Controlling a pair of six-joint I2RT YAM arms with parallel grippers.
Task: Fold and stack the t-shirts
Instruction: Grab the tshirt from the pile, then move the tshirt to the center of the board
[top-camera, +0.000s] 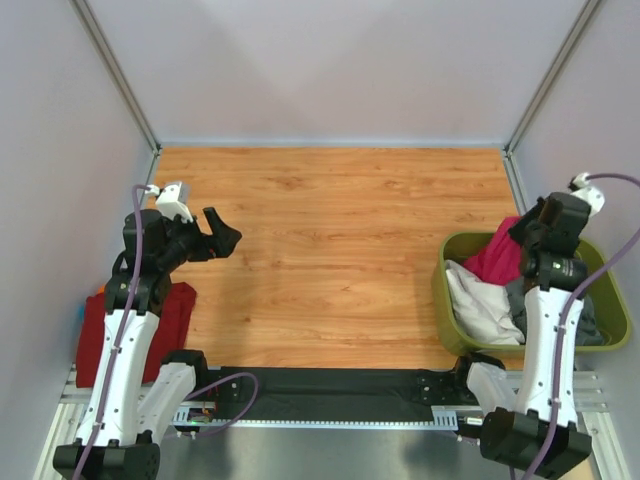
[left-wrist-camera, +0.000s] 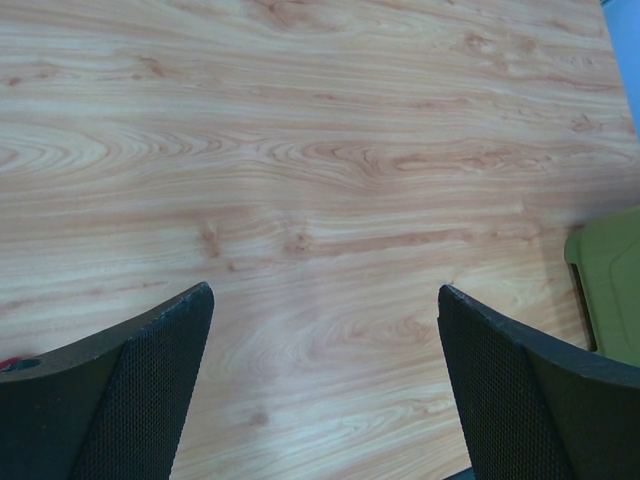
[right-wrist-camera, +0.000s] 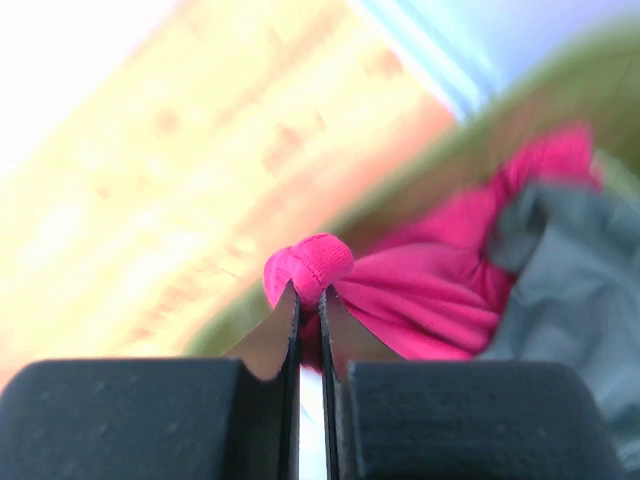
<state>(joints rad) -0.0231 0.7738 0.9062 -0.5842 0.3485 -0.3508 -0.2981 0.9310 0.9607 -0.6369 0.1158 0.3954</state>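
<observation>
A magenta-pink t-shirt (top-camera: 495, 257) lies bunched in the olive-green bin (top-camera: 450, 318) at the right, with a white shirt (top-camera: 480, 305) and a grey shirt (top-camera: 588, 322) beside it. My right gripper (right-wrist-camera: 310, 297) is shut on a fold of the magenta-pink shirt (right-wrist-camera: 420, 300) over the bin; the grey shirt (right-wrist-camera: 560, 260) lies to its right. A darker red shirt (top-camera: 178, 315) lies at the table's left edge, partly hidden under my left arm. My left gripper (top-camera: 222, 236) is open and empty above the bare wood, as the left wrist view (left-wrist-camera: 325, 300) shows.
The wooden table (top-camera: 340, 250) is walled by pale panels on three sides. The bin's corner (left-wrist-camera: 610, 285) shows at the right of the left wrist view. A black rail (top-camera: 330, 385) runs along the near edge between the arm bases.
</observation>
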